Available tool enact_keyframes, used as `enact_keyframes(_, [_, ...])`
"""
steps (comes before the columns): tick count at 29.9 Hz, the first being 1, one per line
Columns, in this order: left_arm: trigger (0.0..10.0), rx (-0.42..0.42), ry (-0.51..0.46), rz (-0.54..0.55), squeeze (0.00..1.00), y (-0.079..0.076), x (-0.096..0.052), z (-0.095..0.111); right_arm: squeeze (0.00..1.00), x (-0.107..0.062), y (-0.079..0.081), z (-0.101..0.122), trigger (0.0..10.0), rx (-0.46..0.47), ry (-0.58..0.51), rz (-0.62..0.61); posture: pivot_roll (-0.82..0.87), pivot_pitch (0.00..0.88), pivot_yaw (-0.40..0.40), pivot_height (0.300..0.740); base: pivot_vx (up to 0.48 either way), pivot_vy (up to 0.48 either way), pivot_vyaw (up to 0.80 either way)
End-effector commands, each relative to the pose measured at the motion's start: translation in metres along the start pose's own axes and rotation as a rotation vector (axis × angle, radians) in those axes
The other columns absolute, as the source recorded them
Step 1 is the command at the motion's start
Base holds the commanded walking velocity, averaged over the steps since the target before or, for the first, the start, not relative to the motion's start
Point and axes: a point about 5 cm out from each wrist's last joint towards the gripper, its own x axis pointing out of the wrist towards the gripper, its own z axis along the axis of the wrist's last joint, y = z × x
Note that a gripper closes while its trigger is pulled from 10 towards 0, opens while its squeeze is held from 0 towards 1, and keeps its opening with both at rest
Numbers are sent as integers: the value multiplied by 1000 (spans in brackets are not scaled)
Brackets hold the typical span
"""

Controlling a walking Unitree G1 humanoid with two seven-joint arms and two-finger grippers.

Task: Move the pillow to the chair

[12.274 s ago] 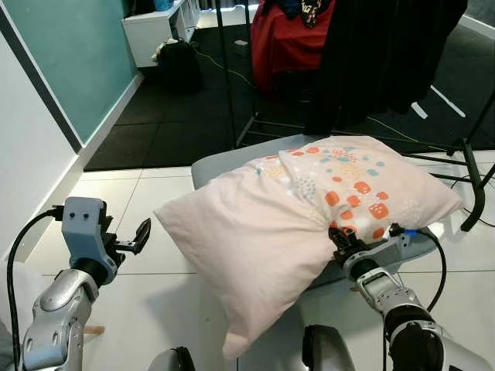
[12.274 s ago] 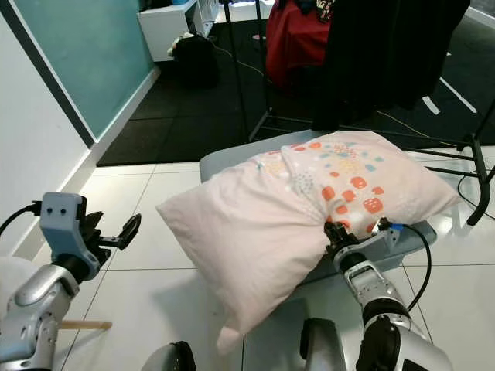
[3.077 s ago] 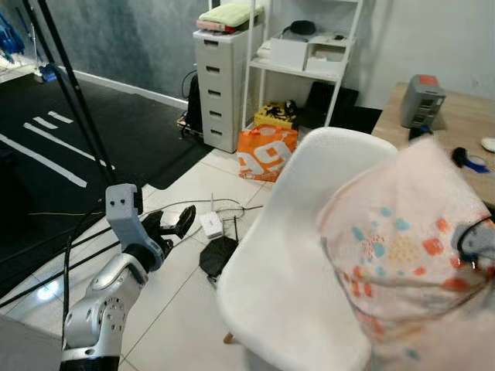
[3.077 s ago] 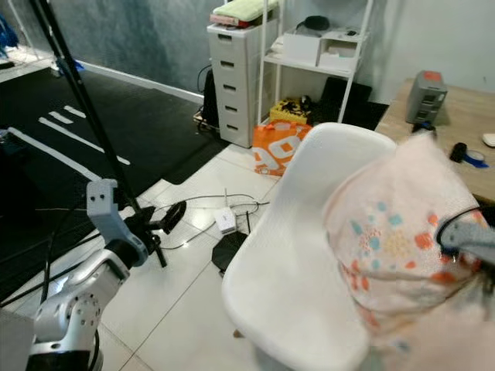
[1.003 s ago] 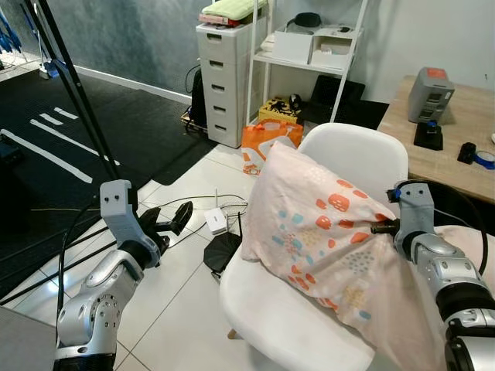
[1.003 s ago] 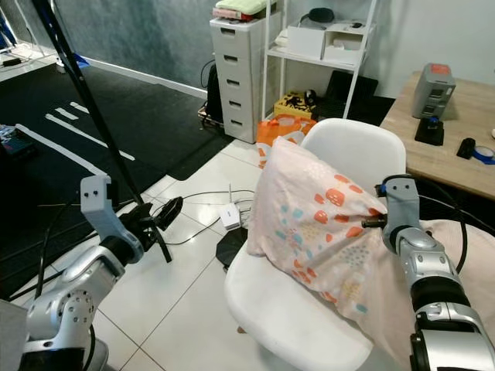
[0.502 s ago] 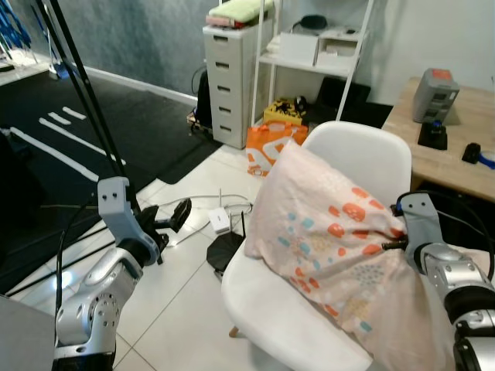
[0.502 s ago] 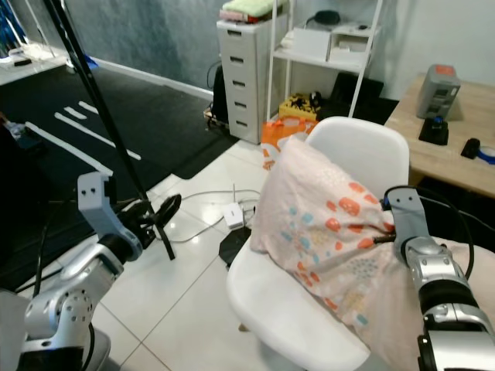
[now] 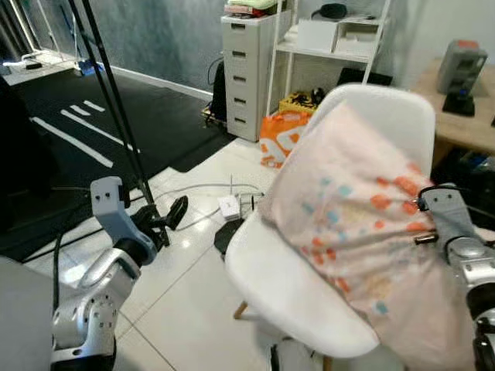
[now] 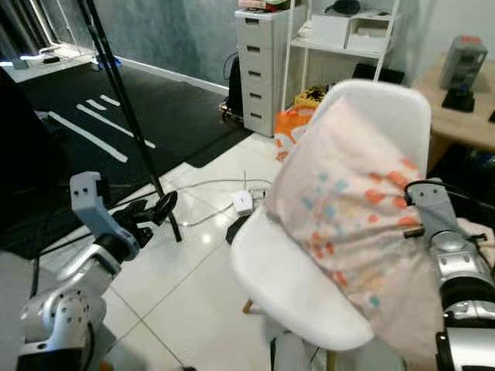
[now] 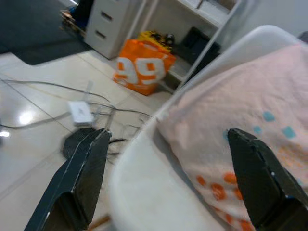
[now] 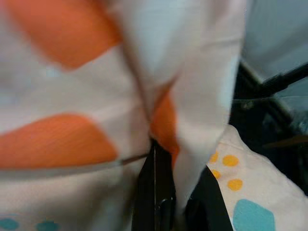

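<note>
1. Looking across the head views, you see the pale pink fabric pillow with orange and teal spots (image 9: 363, 224) lying on the white moulded plastic chair (image 9: 298, 297), its upper part leaning against the chair's curved backrest and its lower end draping past the seat's right edge.
2. Your right end effector (image 9: 421, 238) sits at the pillow's right side, its black fingers (image 12: 155, 192) pressed together on a bunched fold of the pillowcase; the right wrist view shows the fabric pinched tight between them.
3. Your left end effector (image 9: 172, 214) hovers to the left of the chair, above the white tiled floor (image 9: 193, 309) and well apart from the pillow. Its fingers (image 11: 79, 178) are spread wide with nothing between them, and the left wrist view looks past them at the chair's front edge and the pillow's corner.
4. Behind the chair you have an orange plastic bag (image 9: 282, 135) on the floor, a white drawer unit (image 9: 247, 66) and a white open shelf rack (image 9: 332, 39).
5. On the floor between your left arm and the chair lie a small white box with cables (image 9: 230, 205) and a dark flat object (image 9: 228, 232).
6. A black tripod leg (image 9: 116, 108) slants down just behind your left arm.
7. At the far right stands a wooden counter (image 9: 464, 127) carrying a grey and orange device (image 9: 462, 58).
</note>
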Motion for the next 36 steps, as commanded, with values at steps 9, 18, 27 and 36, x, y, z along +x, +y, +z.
enact_keyframes(9, [10000,-32,-9,-211,0,-27,-5,12,0,2,-14,-3,10000,-110,68,-42,-206,115,57,547,0,0,0])
enact_keyframes(18, [10000,-20,34,-302,0,-38,-10,12,0,2,-23,-5,10000,-280,51,-74,-192,129,71,547,0,0,0])
enact_keyframes(27, [10000,-6,41,-328,0,-42,-13,19,0,0,17,79,10000,-372,-315,-66,-168,145,97,547,0,0,0])
enact_keyframes(36, [10000,4,41,-324,0,-42,-15,23,0,-22,86,142,10000,-152,-567,293,-158,151,100,547,0,0,0])
